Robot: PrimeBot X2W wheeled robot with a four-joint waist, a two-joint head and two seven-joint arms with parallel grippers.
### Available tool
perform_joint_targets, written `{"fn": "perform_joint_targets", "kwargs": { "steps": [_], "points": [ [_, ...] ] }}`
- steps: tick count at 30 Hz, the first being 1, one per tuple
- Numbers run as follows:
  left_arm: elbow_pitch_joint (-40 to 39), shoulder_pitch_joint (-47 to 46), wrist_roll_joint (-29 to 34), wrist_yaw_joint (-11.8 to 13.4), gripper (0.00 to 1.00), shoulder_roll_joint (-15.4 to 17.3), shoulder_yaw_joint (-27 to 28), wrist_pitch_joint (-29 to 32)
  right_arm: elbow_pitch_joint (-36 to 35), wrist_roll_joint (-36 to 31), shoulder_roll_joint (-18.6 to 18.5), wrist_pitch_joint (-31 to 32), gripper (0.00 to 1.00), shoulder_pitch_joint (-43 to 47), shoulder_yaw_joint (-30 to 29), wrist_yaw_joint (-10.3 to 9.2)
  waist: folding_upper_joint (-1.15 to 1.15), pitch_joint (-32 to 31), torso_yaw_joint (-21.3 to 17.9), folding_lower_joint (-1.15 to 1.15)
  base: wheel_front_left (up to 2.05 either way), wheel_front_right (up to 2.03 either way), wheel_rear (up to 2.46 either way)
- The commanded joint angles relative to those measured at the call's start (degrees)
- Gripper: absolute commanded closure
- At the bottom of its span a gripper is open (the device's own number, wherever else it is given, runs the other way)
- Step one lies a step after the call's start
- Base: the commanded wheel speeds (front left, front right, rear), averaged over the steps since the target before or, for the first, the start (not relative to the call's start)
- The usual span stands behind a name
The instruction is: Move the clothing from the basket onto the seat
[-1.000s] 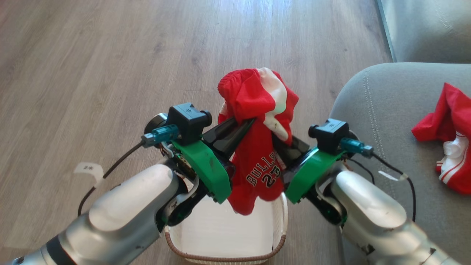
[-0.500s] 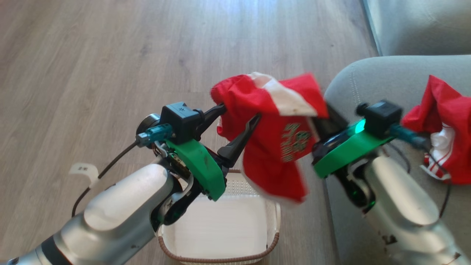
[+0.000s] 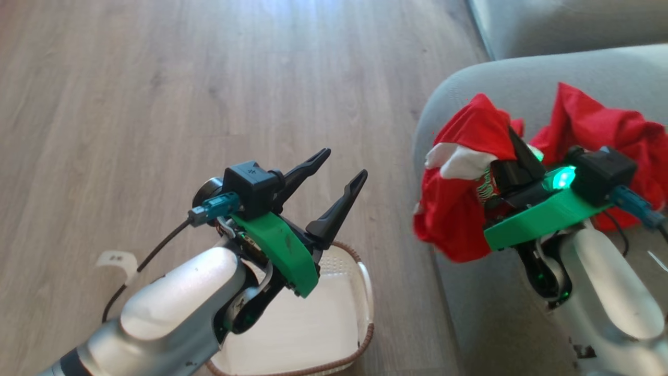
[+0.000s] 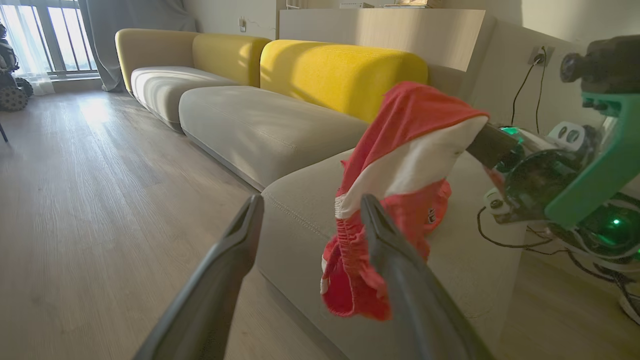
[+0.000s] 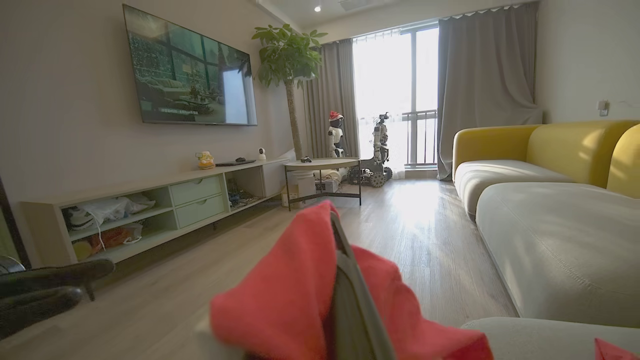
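Clothing (image 3: 454, 230) hangs clamped in right jaws, its print blurred; left jaws stand apart.

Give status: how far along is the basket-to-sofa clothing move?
Done: one red garment lies on the grey sofa seat. In hand: the right jaws are shut on red shorts hanging at the seat's edge; the left jaws stand open by the basket. Left: set the shorts down. The basket's visible floor looks empty; the left arm hides part of it.
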Motion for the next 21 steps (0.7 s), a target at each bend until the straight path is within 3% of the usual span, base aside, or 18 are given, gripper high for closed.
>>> {"fn": "perform_joint_targets", "kwargs": {
  "steps": [1,21],
  "points": [
    [-1.38,-2.57,0.42,0.26,0.00,1.39,2.84,-0.60,-3.03,-0.27,-0.65,-0.36,1.00,-0.85,0.24,-0.01,0.00,0.29,-1.56,0.00,0.00,0.00,0.00],
    [-0.55,-3.01,2.37,0.54,0.00,1.74,1.84,-2.17,-18.65,0.00,-4.95,-0.36,1.00,6.92,-7.52,-0.01,0.00,2.15,-15.18,0.00,0.00,0.00,0.00]
  ]
}}
